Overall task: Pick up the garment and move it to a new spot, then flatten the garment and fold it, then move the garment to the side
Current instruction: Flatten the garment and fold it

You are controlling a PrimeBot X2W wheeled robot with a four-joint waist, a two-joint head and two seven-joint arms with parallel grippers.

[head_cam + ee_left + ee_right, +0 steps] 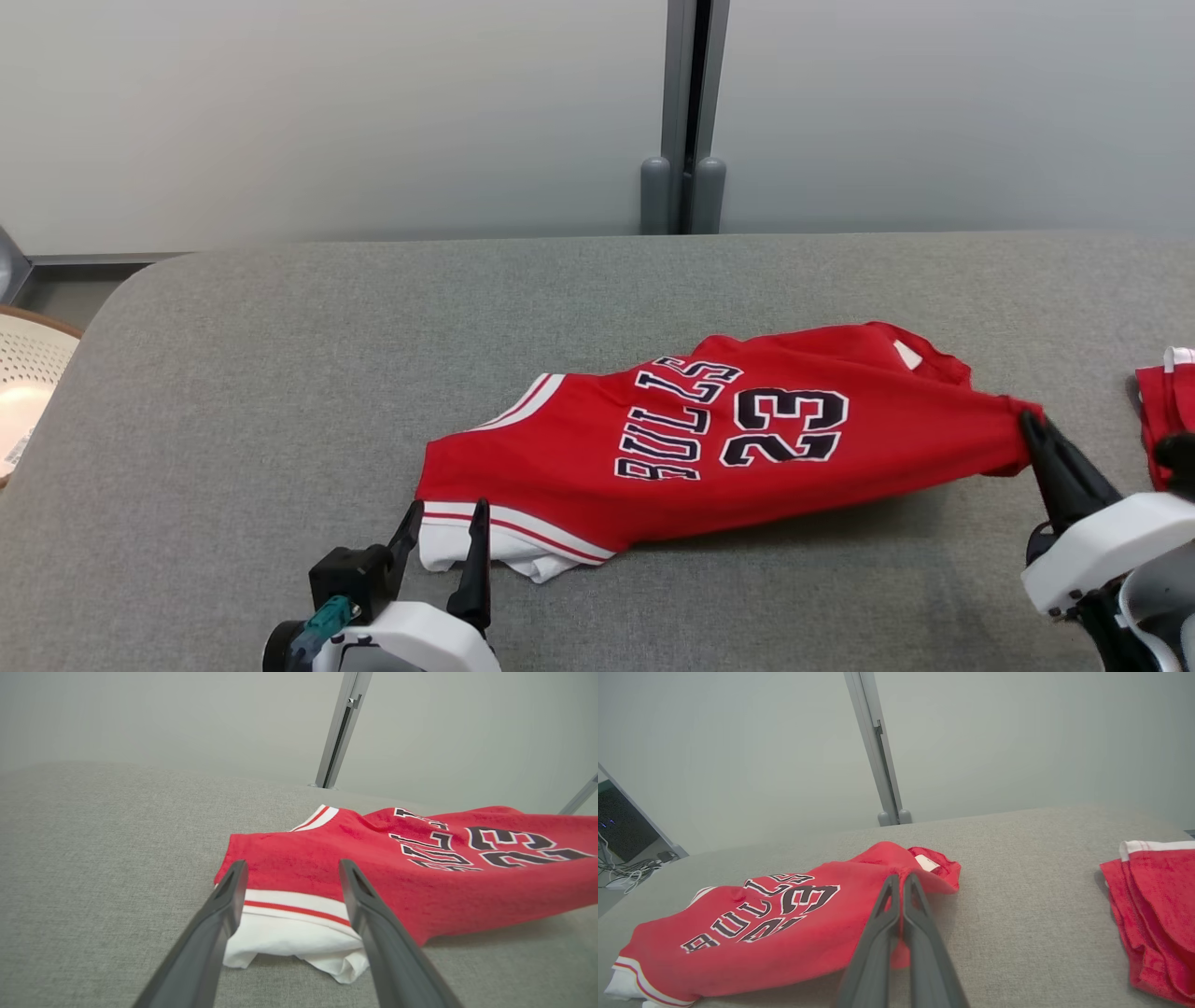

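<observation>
A red jersey [709, 448] lies on the grey padded table [280, 373], a little right of the middle and toward the near side, stretched out from left to right. The lettering BULLS and the number 23 face up, turned sideways to the robot. The jersey's left end carries a white band with thin red stripes, and some white cloth is bunched under the near-left corner. The left gripper [448, 509] sits at this corner with its two dark fingers spread apart. In the left wrist view the left gripper [293, 865] frames the striped band of the jersey [420, 877], one finger at the cloth's left edge and the other further right over it. The tips do not touch the cloth. The right gripper [1030, 422] is at the jersey's right end, fingers pressed together on a pinch of red cloth. In the right wrist view the right gripper [902, 879] clamps the jersey [784, 924] at the bottom hem, where a small white label shows. From that pinch the cloth is drawn taut and raised a little, with a shadow under its near edge. A second red garment [1162, 411] with a white edge lies further right on the table, apart from the jersey. Beyond the far edge stands a pale wall with a grey post [689, 112].
</observation>
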